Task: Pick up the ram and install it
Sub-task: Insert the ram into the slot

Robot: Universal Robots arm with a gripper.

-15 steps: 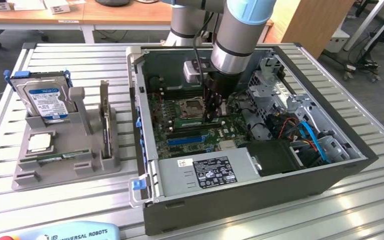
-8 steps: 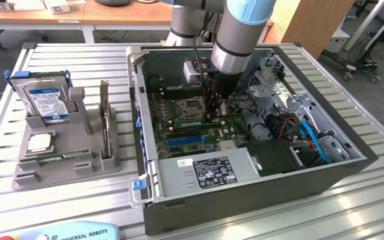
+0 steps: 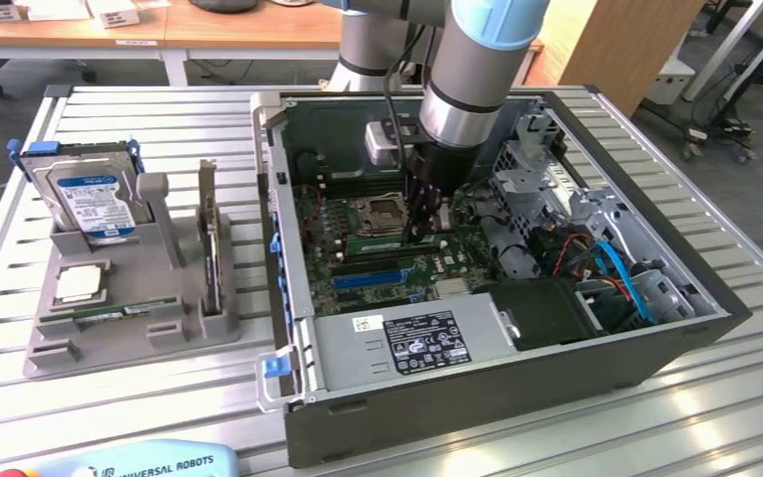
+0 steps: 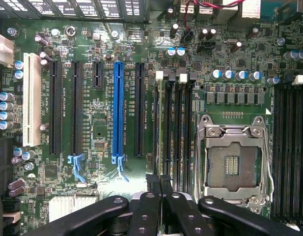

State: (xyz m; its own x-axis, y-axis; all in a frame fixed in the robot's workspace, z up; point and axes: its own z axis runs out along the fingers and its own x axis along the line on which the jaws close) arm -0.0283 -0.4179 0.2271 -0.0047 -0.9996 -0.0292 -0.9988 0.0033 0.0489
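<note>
Inside the open computer case, exterior view, the claw hangs over the motherboard beside the CPU socket; from the wrist, its fingers clamp the ram, a thin green strip seen edge-on, standing in a memory slot alongside that socket.

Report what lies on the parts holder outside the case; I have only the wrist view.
Observer: A long green ram stick lies flat in the grey plastic holder.
Operator: Name what else sits there.
Observer: A blue-labelled silver hard drive stands upright in it too.
Operator: Place the gripper.
Observer: The gripper is down inside the open black computer case, over the green motherboard.
</note>
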